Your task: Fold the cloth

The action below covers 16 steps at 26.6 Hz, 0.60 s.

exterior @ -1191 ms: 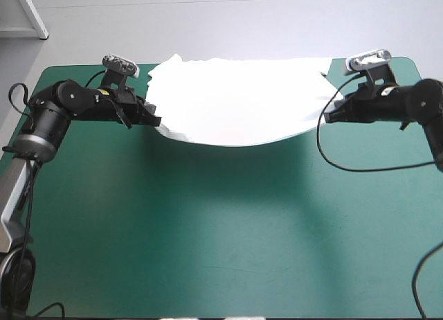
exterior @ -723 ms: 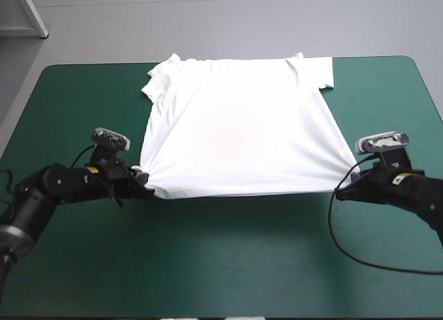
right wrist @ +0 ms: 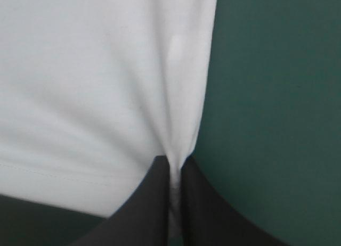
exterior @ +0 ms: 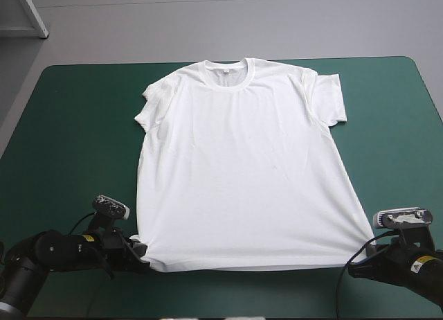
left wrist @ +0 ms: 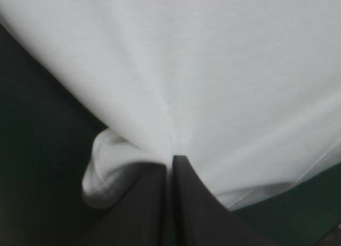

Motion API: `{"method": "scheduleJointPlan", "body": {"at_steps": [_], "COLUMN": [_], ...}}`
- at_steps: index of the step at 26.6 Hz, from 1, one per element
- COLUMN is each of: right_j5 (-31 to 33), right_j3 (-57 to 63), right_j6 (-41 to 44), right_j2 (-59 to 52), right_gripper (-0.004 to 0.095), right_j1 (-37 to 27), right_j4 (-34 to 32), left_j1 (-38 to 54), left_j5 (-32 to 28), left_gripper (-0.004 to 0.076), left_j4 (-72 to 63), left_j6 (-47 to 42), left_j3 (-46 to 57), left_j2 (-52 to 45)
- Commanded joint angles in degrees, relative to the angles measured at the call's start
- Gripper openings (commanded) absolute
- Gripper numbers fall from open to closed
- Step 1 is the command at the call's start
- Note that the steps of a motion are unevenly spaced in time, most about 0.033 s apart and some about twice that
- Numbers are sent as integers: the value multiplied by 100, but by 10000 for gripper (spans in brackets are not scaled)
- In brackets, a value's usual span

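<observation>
White T-shirt (exterior: 242, 167), spread out, its hem end still held up above the teal-green bench (exterior: 69, 126), gripped at both hem corners.
Left claw (exterior: 143, 259): at the near-left hem corner, all but closed, cloth pinched in it, a small bunch of fabric beside its tip. T-shirt: collar toward the far edge, sleeves out to either side, hem along the near edge. Right claw (exterior: 361, 258): at the near-right hem corner, all but closed on a pinched ridge of cloth.
</observation>
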Motion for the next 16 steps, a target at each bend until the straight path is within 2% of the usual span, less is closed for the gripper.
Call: {"method": "scheduleJointPlan", "body": {"at_steps": [1, 4, 7, 9, 11, 12, 14, 16], "right_j5": [-155, -64, -39, -64, -133, -217, -159, 37], "right_j3": [-50, 57, 96, 96, 96, 96, 96, 96], "right_j6": [-38, 2, -24, -13, 29, 44, 54, 2], "right_j2": [78, 137, 152, 152, 152, 152, 152, 152], "right_gripper": [5, 10, 93, 195, 279, 321, 343, 343], "right_j1": [-44, -44, -44, -44, -44, -44, -44, -44], "right_j4": [-20, 46, -13, -24, -24, -24, 80, 121], "left_j1": [-12, -12, -12, -12, -12, -12, -12, -12], "left_j5": [-9, 110, 209, 227, 291, 365, 573, 654], "left_gripper": [19, 20, 43, 106, 216, 347, 460, 455], "left_j4": [-111, -99, -123, -172, -258, -378, -494, -494], "left_j6": [-65, -54, -42, 36, 147, 218, 203, 176], "left_j3": [-119, -119, -119, -119, -119, -119, -134, -174], "left_j2": [-41, -41, -41, -41, -41, -41, -41, -54]}}
